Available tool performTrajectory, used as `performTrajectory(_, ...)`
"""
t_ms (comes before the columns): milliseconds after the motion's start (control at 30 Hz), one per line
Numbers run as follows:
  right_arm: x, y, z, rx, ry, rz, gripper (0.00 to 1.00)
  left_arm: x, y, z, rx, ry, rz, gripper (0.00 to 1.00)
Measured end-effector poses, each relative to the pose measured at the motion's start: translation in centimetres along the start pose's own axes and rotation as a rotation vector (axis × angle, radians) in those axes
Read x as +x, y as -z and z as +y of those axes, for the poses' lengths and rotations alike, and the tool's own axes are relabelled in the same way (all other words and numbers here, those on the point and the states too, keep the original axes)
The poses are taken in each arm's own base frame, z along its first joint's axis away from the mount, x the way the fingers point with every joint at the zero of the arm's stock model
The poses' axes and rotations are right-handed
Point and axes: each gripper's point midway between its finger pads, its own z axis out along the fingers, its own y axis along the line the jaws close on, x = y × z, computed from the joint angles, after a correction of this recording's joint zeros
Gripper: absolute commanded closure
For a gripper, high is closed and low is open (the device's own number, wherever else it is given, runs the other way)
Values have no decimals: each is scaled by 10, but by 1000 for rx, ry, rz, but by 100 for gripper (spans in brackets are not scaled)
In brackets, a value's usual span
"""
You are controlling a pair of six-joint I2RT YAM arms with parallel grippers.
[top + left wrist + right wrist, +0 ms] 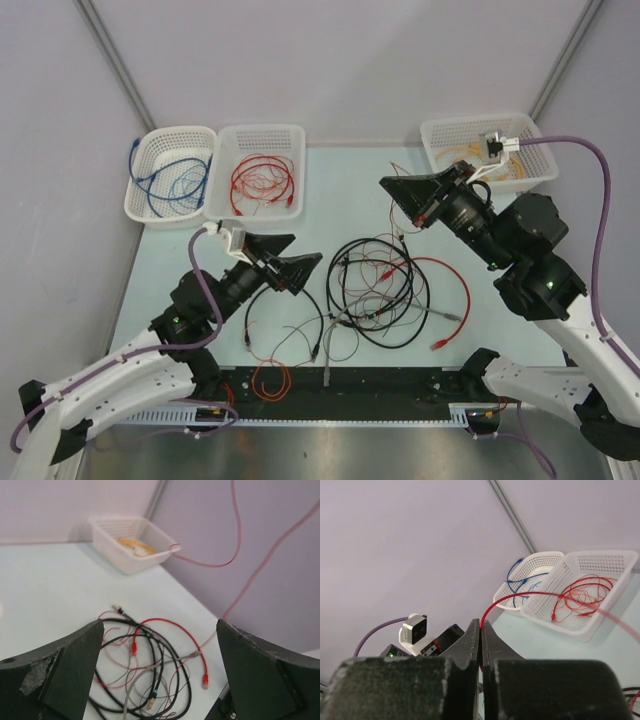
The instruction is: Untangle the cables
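The cables [375, 290] lie tangled mid-table: black loops, thin reddish-brown wires, a grey lead and a red cable [462, 295] with a plug end. My right gripper [385, 184] hangs above the tangle's far side, shut on a thin red cable [520, 596] that arcs out from between its tips [480, 625]. In the left wrist view the same tangle [145, 665] shows between the wide-apart fingers, and a pale red strand [240, 595] rises from it to the upper right. My left gripper [297, 256] is open and holds nothing, left of the tangle.
Two white baskets stand at the back left, one with blue cables [170, 175], one with red cables [262, 170]. A third basket [485, 150] with yellowish cables is back right. A black lead [285, 330] and a small orange-red coil [270, 378] lie near the front.
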Motion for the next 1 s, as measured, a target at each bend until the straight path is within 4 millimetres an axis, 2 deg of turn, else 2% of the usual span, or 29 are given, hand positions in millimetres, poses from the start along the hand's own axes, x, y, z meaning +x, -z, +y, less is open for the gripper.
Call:
performTrajectory(100,-1,-9,5,-20,-7,5,100,-9,-7,-23,123,-25,-41,0)
performTrajectory(200,9,-16,3,-23,-27,39,100,-6,-16,-42,234,-41,-67,0)
performTrajectory(500,19,-20,12,-62,-92,91,100,43,-43,-79,484,-88,-27,1)
performTrajectory(767,27,-20,22,-101,-141,126,100,83,-66,-84,563,-93,15,0)
performTrajectory(833,29,-21,23,-105,-149,136,100,86,-73,-88,580,-84,21,1)
performTrajectory(933,31,-20,26,-113,-161,144,100,83,-83,-95,605,-67,-2,20)
performTrajectory(967,31,-20,26,-116,-162,146,100,82,-87,-98,611,-60,-8,40)
performTrajectory(1000,32,-20,27,-118,-164,149,100,81,-89,-100,619,-54,-11,52)
